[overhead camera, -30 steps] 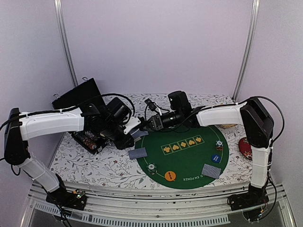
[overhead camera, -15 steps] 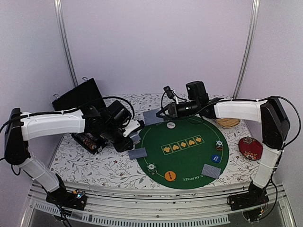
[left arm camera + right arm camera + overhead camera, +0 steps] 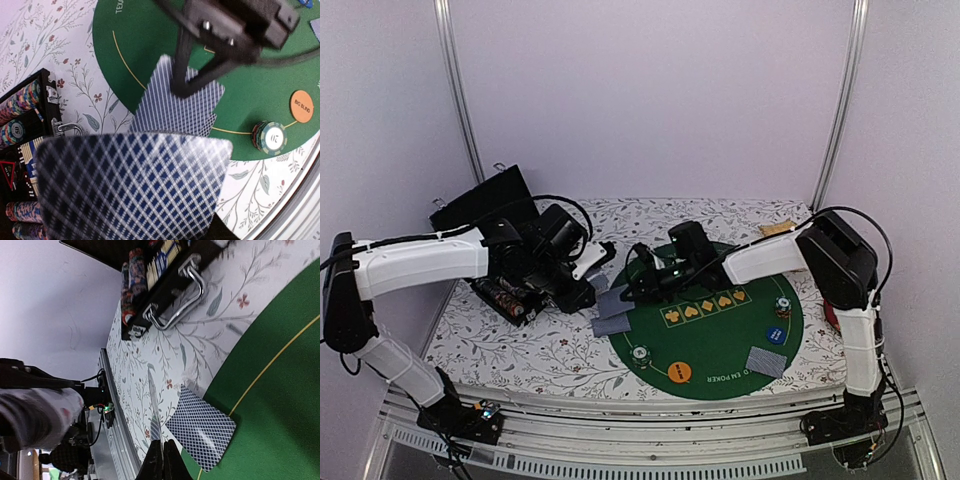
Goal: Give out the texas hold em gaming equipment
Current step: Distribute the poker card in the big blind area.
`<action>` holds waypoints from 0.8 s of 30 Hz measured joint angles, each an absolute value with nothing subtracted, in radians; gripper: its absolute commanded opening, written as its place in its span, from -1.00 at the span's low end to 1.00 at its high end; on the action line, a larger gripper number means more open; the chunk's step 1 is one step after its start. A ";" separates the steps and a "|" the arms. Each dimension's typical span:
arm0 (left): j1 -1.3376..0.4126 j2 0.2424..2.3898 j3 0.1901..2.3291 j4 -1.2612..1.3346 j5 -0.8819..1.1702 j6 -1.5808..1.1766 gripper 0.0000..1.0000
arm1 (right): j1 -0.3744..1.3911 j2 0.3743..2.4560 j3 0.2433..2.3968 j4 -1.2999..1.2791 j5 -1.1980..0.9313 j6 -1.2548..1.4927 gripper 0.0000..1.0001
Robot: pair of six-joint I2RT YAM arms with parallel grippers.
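Left gripper (image 3: 591, 268) grips a deck (image 3: 130, 185) just off the mat's (image 3: 720, 350) left edge. Right gripper (image 3: 162, 457), pinched tight, holds a card (image 3: 151, 407) edge-on above a second card (image 3: 200, 432) lying across that edge.

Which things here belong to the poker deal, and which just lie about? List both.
Job: deck, held card, dealt cards, chip stacks, orange disc, blue disc, chip case.
Lying about: woven mat, floral cloth.
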State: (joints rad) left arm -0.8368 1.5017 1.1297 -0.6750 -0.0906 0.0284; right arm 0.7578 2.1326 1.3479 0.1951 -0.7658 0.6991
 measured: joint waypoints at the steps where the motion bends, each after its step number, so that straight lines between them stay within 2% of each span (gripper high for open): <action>1: -0.835 1.494 1.129 -0.675 -0.092 0.027 -0.17 | 0.772 2.159 1.356 0.198 -0.770 0.719 -0.96; 12: -0.824 1.472 1.109 -0.675 -0.095 0.025 -0.16 | 0.825 2.299 1.408 0.293 -0.801 0.920 -0.91; 14: -0.823 1.472 1.106 -0.674 -0.094 0.024 -0.16 | 0.825 2.300 1.408 0.294 -0.795 0.934 -0.72; 16: -0.823 1.472 1.103 -0.674 -0.094 0.024 -0.16 | 0.825 2.300 1.409 0.301 -0.793 0.947 -0.44; 18: -0.823 1.472 1.102 -0.675 -0.093 0.024 -0.16 | 0.825 2.300 1.409 0.305 -0.791 0.959 -0.27; 24: -0.820 1.472 1.102 -0.675 -0.094 0.024 -0.16 | 0.825 2.297 1.403 0.303 -0.783 0.960 0.11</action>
State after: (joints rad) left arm -0.8204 1.4715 1.1019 -0.6746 -0.0937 0.0242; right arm 0.8249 2.2974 1.4029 0.3027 -0.7826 0.9604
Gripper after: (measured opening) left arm 0.419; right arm 0.485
